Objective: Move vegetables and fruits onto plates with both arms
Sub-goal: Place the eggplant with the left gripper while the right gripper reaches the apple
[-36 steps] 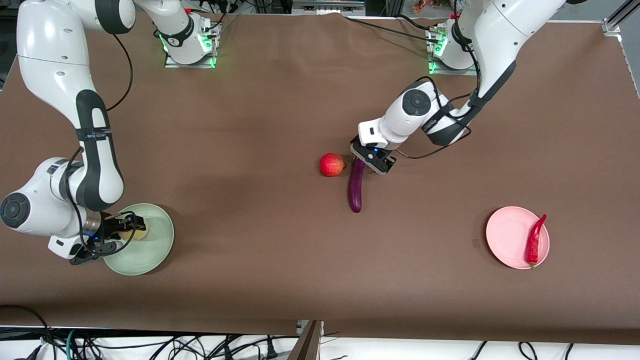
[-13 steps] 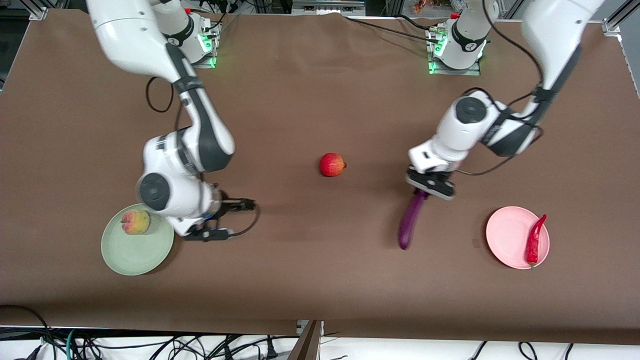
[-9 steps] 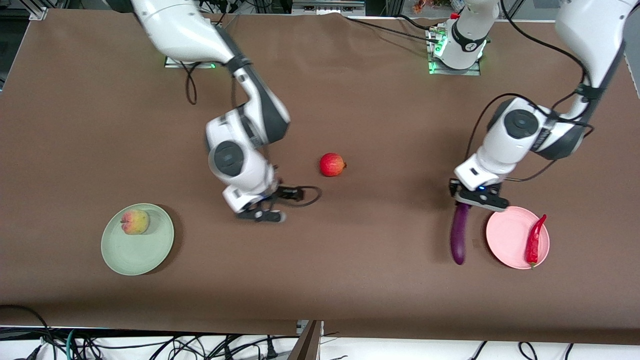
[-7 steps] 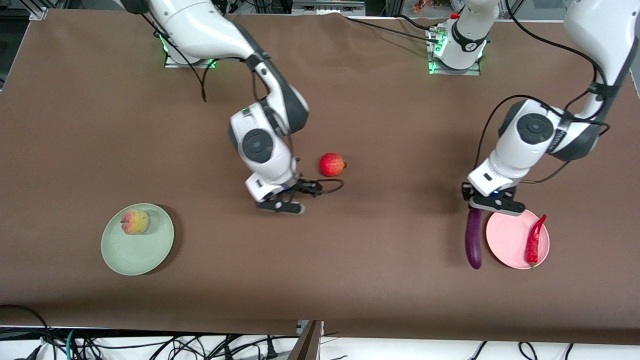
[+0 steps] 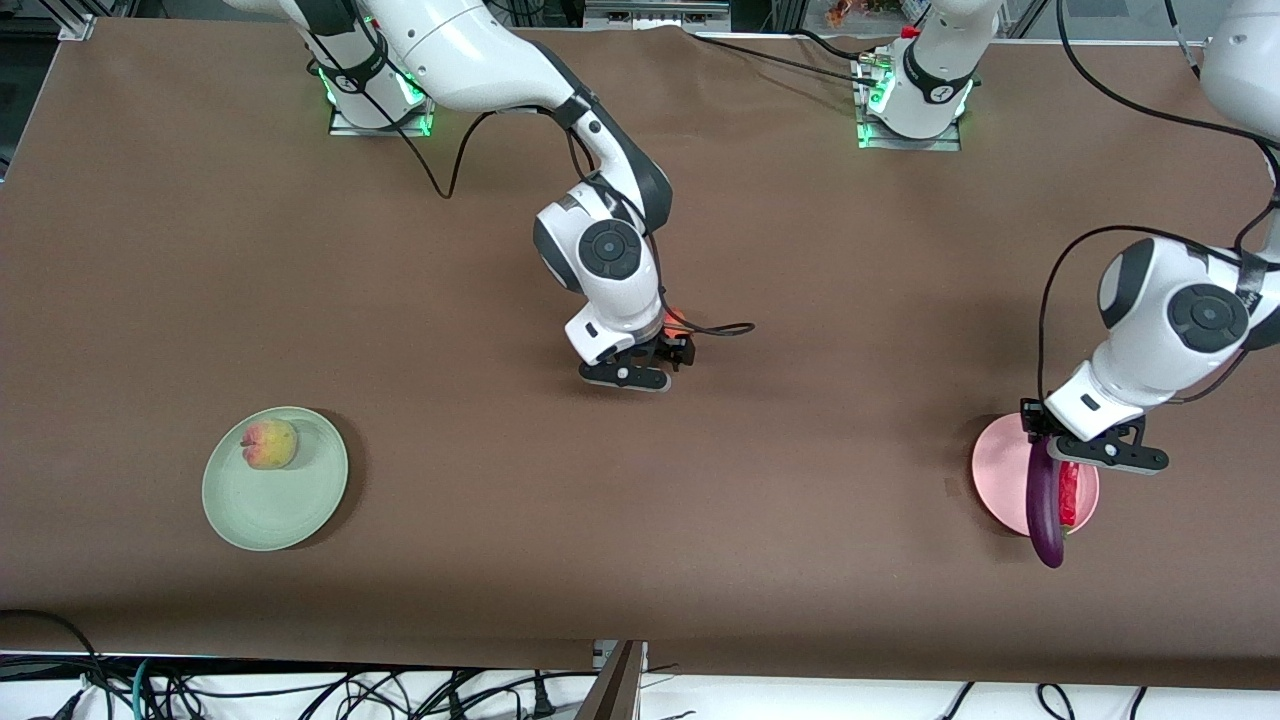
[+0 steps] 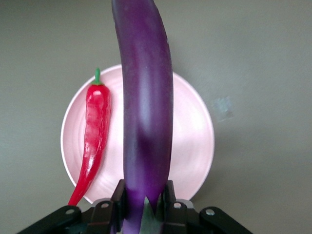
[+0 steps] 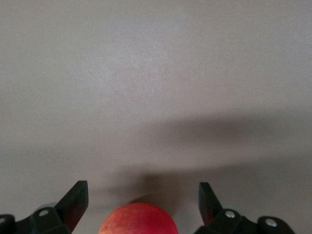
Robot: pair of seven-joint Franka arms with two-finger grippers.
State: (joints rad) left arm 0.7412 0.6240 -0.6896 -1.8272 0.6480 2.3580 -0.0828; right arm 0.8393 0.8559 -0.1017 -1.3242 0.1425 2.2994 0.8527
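Note:
My left gripper (image 5: 1062, 452) is shut on the stem end of the long purple eggplant (image 5: 1045, 512) and holds it over the pale pink plate (image 5: 1000, 470). The red chili pepper (image 5: 1069, 495) lies on that plate, partly hidden by the eggplant. The left wrist view shows the gripper (image 6: 144, 200), eggplant (image 6: 146, 112), chili (image 6: 95, 131) and plate (image 6: 195, 131). My right gripper (image 5: 655, 362) is open over the red round fruit (image 5: 672, 318), which is mostly hidden under the hand. In the right wrist view the fruit (image 7: 139, 220) lies between the open gripper's (image 7: 142, 195) fingers. The peach-like fruit (image 5: 268, 444) lies on the pale green plate (image 5: 275, 515).
The brown table cloth (image 5: 480, 500) covers the whole table. The green plate is at the right arm's end and the pink plate at the left arm's end, both nearer the front camera than the red fruit.
My left gripper carried the eggplant from the table's middle to over the pink plate. My right gripper let go of the peach on the green plate and moved over the red fruit.

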